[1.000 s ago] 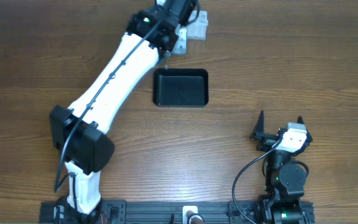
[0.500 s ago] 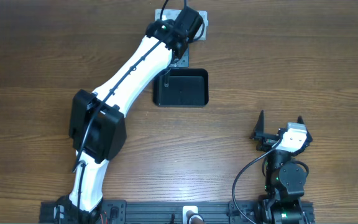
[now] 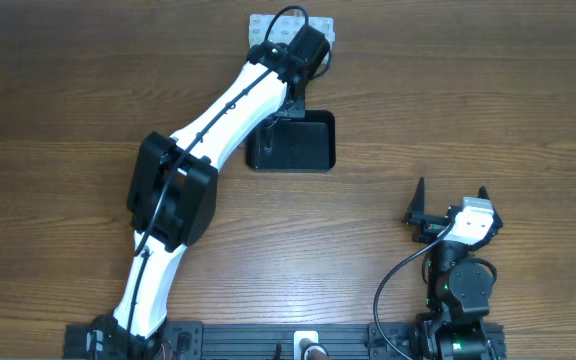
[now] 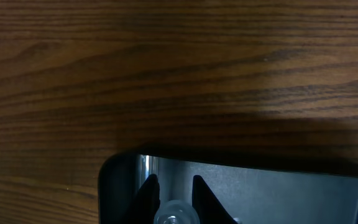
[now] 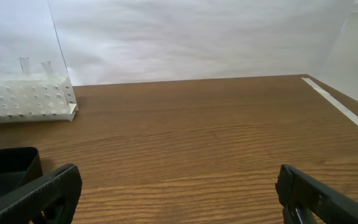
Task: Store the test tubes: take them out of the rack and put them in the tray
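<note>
Left gripper (image 4: pixel 174 188) fingers clamp a test tube (image 4: pixel 176 215) at the tray (image 4: pixel 108 186) corner; release here risks a rim strike. Right gripper (image 3: pixel 451 195): fingers spread.

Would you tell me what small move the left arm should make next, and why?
Probably open the left gripper. It pinches a test tube, and its wrist view shows the tube over a corner of the black tray, within the rim, so letting go should drop it in.

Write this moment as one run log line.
left gripper: shut on test tube, over tray | right gripper: open, holding nothing
</note>
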